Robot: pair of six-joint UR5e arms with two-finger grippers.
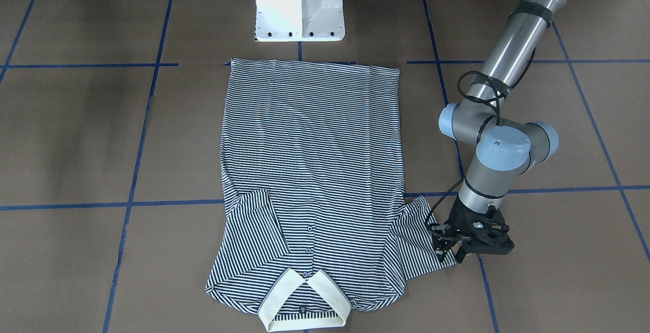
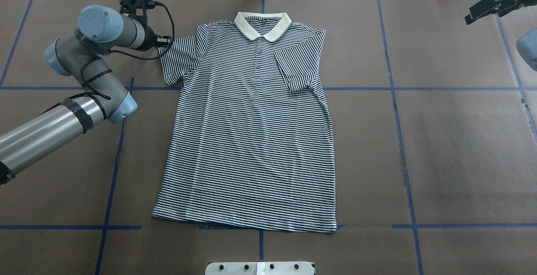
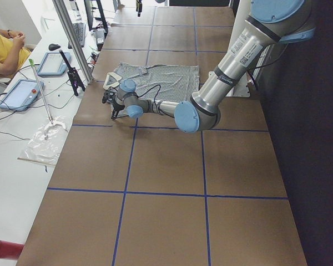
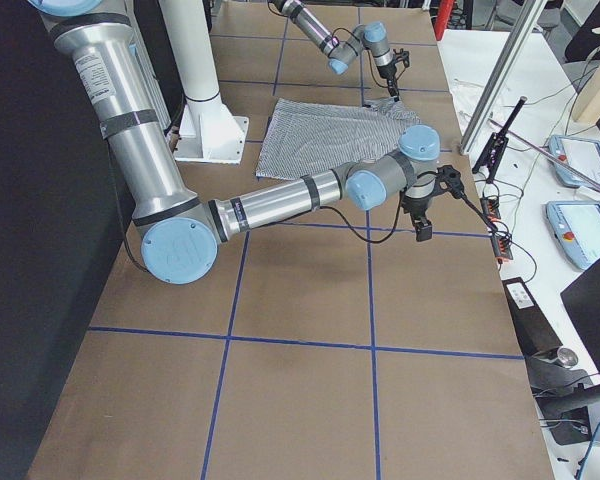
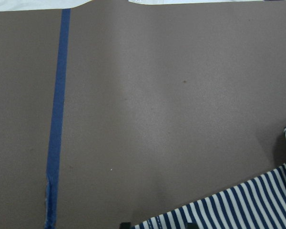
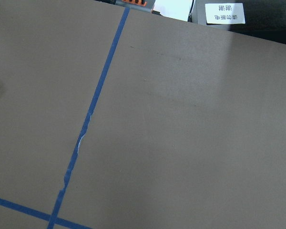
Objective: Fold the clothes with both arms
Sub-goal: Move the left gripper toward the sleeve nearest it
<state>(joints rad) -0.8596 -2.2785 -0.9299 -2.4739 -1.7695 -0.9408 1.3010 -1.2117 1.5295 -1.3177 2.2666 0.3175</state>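
- The striped polo shirt (image 2: pixel 251 141) lies flat, front up, in the middle of the counter (image 2: pixel 461 141). Its cream collar (image 2: pixel 262 25) is at the far edge from the robot and its hem is near the white pedestal base (image 1: pixel 299 8).
- The sleeve on the robot's right (image 2: pixel 295 69) is folded inward over the chest. The sleeve on the robot's left (image 2: pixel 180 59) is spread out to the side on the counter.
- The left arm (image 2: pixel 84 82) reaches across to that spread sleeve. The left tool (image 1: pixel 451 251) sits low at the sleeve's outer hem, at or just beside the cloth.
- The frames do not settle whether the left tool is open or clamped on the fabric. Its wrist view shows only striped cloth at the bottom edge and bare counter.
- The right tool (image 2: pixel 486 6) hangs above bare counter at the far right corner, well apart from the shirt. Its wrist view shows brown surface, blue tape lines (image 6: pixel 93 109) and, at the top edge, a black box with a white label. Its jaws stand wide open.
- A person in a yellow top (image 3: pixel 1 51) sits at the side bench beyond the counter.
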